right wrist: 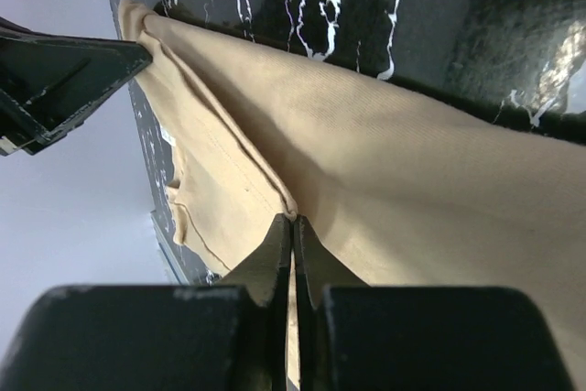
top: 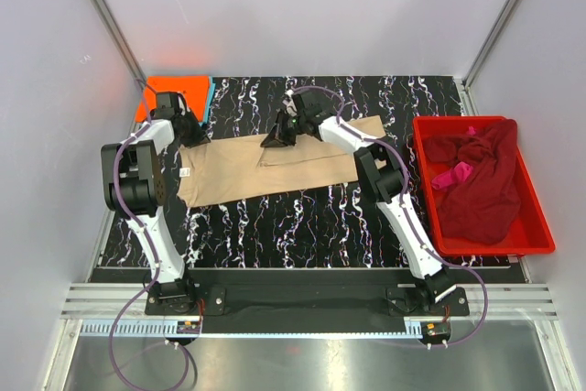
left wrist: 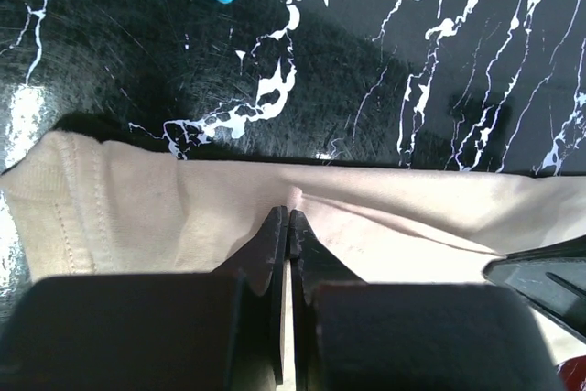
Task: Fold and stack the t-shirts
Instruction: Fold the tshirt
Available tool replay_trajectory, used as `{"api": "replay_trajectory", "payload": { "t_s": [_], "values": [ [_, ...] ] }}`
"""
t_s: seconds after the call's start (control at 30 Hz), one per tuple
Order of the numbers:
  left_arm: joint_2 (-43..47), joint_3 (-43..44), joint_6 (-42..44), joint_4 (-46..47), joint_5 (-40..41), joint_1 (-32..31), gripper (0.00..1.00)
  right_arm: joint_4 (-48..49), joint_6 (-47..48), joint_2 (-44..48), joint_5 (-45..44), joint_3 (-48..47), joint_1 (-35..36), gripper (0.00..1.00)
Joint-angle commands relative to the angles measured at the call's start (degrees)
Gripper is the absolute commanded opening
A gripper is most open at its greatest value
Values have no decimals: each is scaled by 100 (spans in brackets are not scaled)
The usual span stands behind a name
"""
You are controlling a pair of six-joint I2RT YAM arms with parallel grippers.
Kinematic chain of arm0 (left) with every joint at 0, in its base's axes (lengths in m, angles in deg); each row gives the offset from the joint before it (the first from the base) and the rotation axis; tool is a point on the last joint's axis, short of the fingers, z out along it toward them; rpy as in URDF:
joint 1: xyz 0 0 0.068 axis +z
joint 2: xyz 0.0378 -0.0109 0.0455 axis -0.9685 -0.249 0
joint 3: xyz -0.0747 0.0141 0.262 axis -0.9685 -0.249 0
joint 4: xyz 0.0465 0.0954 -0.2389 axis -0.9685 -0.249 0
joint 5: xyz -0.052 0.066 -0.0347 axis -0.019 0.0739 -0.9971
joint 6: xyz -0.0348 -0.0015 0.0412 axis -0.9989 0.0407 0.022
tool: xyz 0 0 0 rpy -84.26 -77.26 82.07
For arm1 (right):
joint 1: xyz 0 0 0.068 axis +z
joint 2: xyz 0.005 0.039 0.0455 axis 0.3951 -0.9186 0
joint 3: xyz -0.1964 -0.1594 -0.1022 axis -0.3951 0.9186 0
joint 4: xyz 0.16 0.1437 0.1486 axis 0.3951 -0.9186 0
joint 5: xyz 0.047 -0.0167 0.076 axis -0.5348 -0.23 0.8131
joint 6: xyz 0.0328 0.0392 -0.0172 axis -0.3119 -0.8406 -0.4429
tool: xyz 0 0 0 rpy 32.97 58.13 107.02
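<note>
From above, I'm seeing the tan t-shirt [top: 275,171] lying across the worktop [top: 302,217], with the left gripper [top: 190,133] and right gripper [top: 277,140] sitting on its far edge. The left wrist view is showing jaws pinching shut on a fold of the cloth. The right wrist view is showing the same on a raised crease. I'm worrying that such thin pinches may slip on lifting, or that uneven pulling may skew the fold.
</note>
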Motion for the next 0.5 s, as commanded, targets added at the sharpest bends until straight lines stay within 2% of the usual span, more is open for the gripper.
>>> {"api": "replay_trajectory", "payload": {
  "t_s": [0.0, 0.03, 0.07, 0.1, 0.13, 0.2, 0.23, 0.27, 0.33, 0.37, 0.47],
  "values": [
    [-112, 282, -83, 50, 302, 33, 4, -155, 208, 76, -201, -611, -121, 3],
    [-138, 361, -74, -64, 381, 25, 14, -296, 217, -21, -236, -752, -138, 6],
    [-139, 414, -83, -178, 477, 25, 20, -349, 226, -57, -263, -797, -147, 9],
    [-121, 501, -39, -336, 592, 16, 21, -402, 226, -66, -298, -823, -156, 12],
    [-8, 528, -21, -399, 671, 16, 23, -568, 252, -66, -350, -850, -173, 20],
    [168, 607, -4, -731, 1030, -10, 42, -893, 524, -22, -517, -1025, -165, 32],
    [404, 634, 14, -829, 1119, -45, 49, -1373, 673, 13, -675, -1130, -191, 36],
    [537, 652, 5, -917, 1207, -72, 64, -1665, 979, 40, -754, -1392, -209, 41],
    [931, 704, -82, -1277, 1548, -212, 71, -2533, 1358, 197, -1226, -1631, -235, 48],
    [1055, 704, -109, -1383, 1768, -274, 76, -2747, 1812, 294, -1404, -1693, -270, 57],
    [1399, 617, -311, -1805, 1999, -625, 77, -3214, 2482, 794, -1940, -1301, -384, 64]
  ]
}}
